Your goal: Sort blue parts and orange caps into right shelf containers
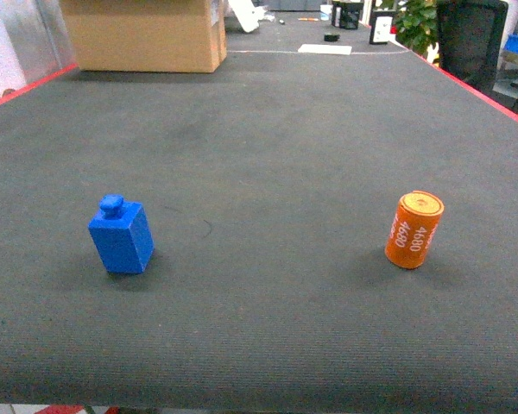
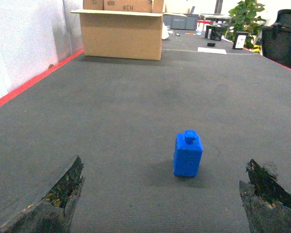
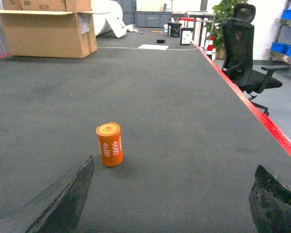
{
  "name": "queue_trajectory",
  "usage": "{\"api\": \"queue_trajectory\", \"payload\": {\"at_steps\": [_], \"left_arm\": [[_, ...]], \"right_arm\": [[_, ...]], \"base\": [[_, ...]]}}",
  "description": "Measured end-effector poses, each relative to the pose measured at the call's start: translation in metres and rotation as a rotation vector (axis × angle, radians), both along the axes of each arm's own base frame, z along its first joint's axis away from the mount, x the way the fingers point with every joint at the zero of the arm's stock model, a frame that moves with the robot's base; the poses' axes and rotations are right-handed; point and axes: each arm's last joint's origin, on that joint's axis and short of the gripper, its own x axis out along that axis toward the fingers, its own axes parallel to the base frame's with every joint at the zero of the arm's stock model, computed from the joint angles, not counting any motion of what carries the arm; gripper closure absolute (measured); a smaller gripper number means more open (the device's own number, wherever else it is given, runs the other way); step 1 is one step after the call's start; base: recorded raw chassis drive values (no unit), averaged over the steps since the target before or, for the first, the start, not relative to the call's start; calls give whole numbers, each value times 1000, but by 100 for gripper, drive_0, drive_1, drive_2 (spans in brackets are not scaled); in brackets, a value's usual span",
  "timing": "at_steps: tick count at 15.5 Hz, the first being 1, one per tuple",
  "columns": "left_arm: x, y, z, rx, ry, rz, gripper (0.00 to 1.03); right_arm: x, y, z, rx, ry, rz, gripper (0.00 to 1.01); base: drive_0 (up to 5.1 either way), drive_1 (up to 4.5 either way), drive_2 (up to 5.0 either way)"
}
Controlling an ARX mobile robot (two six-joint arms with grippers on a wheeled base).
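Observation:
A blue part point(image 1: 121, 237), a small block with a knob on top, stands upright on the dark mat at the left. An orange cap point(image 1: 413, 230), a cylinder with white "4680" print, stands at the right. Neither gripper shows in the head view. In the left wrist view my left gripper point(image 2: 166, 158) is open, with the blue part point(image 2: 187, 156) just ahead between the finger lines and untouched. My right gripper point(image 3: 174, 161) is open too; the orange cap point(image 3: 109, 144) stands ahead near its left finger. Blue right shelf containers point(image 3: 286, 48) sit on a rack far right.
A large cardboard box point(image 1: 147, 34) stands at the mat's far left. A red stripe point(image 3: 262, 121) marks the mat's right edge, with a black office chair point(image 3: 245, 53) beyond it. A white panel point(image 2: 24, 43) lines the left side. A plant point(image 1: 419, 21) and small items sit at the back.

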Motion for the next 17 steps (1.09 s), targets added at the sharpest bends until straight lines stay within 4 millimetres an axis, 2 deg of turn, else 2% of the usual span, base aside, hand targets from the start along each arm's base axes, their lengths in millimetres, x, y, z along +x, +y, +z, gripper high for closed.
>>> {"api": "queue_trajectory", "payload": {"at_steps": [17], "left_arm": [[0,0,0,0,0,0,5]], "right_arm": [[0,0,0,0,0,0,3]], "base": [[0,0,0]]}}
